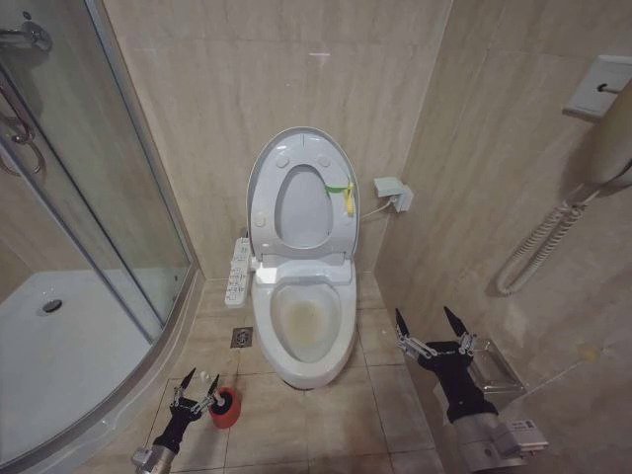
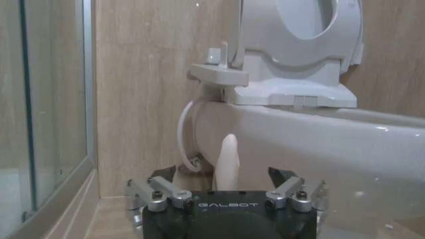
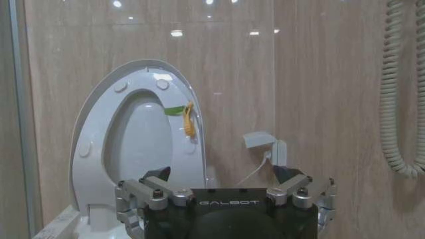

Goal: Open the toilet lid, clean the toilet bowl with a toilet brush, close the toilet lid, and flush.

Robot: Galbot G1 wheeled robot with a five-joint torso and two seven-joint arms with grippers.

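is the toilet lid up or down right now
Up. The toilet lid stands raised against the wall with the seat, leaving the stained toilet bowl exposed.

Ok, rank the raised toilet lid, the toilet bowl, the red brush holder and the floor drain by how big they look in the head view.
1. Raised white oval plastic toilet lid and white ceramic toilet bowl: similar in apparent size, too close to rank.
2. Small red round holder cup, beside the left pincer.
3. Square metal floor drain, slightly smaller.
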